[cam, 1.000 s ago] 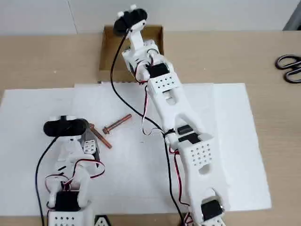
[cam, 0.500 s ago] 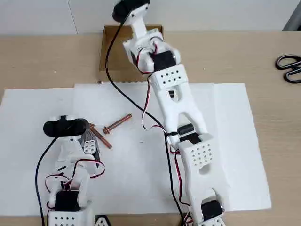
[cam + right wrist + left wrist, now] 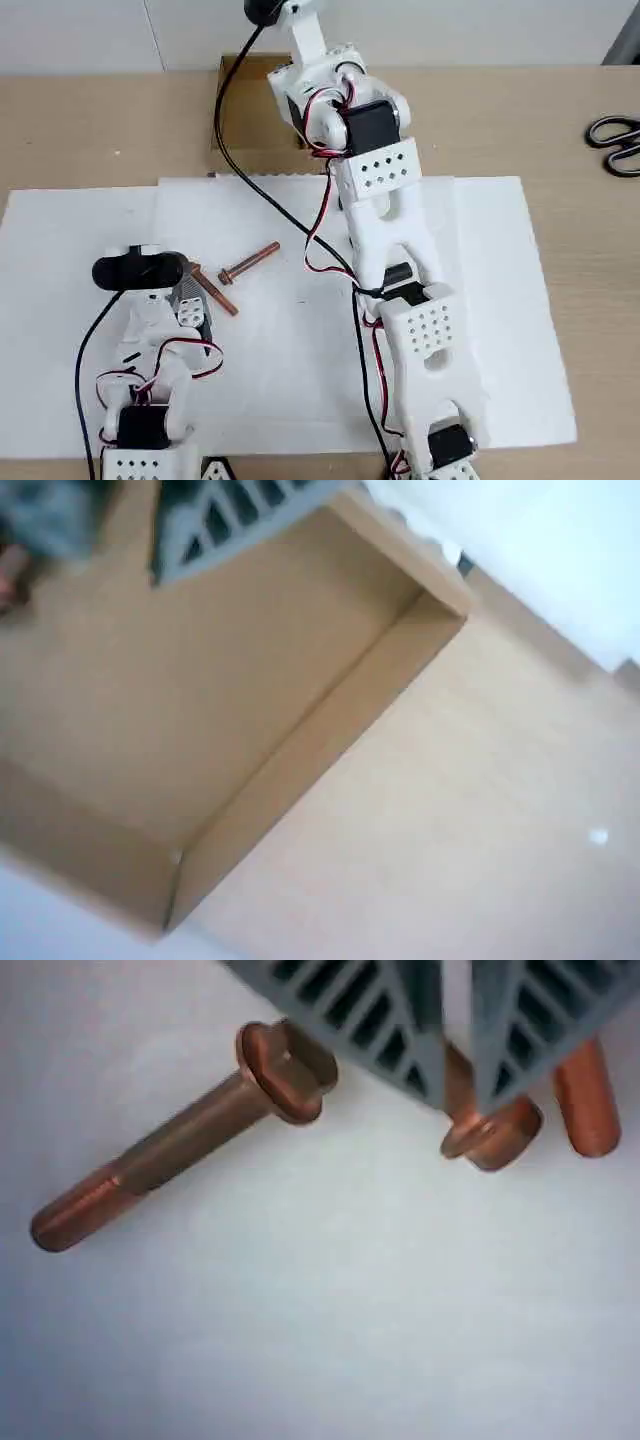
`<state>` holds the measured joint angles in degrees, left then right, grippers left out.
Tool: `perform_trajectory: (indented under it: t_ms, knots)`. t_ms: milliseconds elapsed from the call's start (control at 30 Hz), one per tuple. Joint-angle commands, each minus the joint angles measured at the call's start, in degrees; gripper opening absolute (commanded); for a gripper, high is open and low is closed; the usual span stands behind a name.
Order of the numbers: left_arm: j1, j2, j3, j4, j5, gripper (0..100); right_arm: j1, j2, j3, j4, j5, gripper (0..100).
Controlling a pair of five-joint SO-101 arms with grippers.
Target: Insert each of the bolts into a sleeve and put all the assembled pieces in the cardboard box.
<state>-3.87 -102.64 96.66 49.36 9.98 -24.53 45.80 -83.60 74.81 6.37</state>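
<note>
Beneath left claw, bolt with shank mostly hidden, head showing

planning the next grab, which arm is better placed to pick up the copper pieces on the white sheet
Left. Its claw hangs over one copper piece, with a flanged bolt lying just beside, so it probably needs little travel. The right arm stretches over the cardboard box, away from them.

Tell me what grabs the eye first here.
The right arm, stretched long across the white sheet to the cardboard box at the far edge of the table. Next, the copper bolts on the sheet: one lying free, one right under the left tool.
</note>
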Motion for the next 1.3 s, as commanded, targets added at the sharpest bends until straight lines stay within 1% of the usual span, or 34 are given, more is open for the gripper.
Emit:
perform_trajectory:
  t_ms: [0, 167, 267, 367, 467, 567, 767, 967, 1100, 1267]
  knots:
    - [0.2, -0.4, -0.3, -0.3, -0.2, 1, 0.8, -2.9, -2.7, 1.6, 2.1, 0.5]
    - [0.2, -0.4, -0.3, -0.3, -0.2, 1, 0.7, -2.9, -4.8, 2.7, 2.4, 0.5]
    - [0.2, -0.4, -0.3, -0.3, -0.2, 1, 0.8, -2.9, -6.3, 5.1, 2.4, 0.5]
    - [0.1, -0.4, -0.3, -0.3, -0.2, 1, 0.8, -2.9, -8.7, 8.8, 2.3, 0.5]
    - [0.0, -0.4, -0.3, -0.3, -0.1, 1, 0.8, -2.9, -12.3, 14.6, 2.1, 0.5]
    - [0.0, -0.4, -0.3, -0.3, -0.1, 1, 1.8, -2.9, -12.9, 19.2, 1.9, 0.5]
    - [0.0, -0.4, -0.3, -0.3, -0.1, 1, 3.8, -3.1, -12.9, 21.5, -0.9, 0.5]
    - [-0.1, -0.4, -0.3, -0.3, -0.1, 1, 3.9, -7.3, -12.1, 22.9, -0.9, 0.5]
    - [-0.1, -0.4, -0.3, -0.3, -0.1, 1, 5.1, -12.0, -3.6, 22.9, -0.9, 0.5]
    - [-0.1, -0.4, -0.3, -0.3, -0.1, 1, 5.3, -23.6, 11.1, 22.8, -0.9, 0.5]
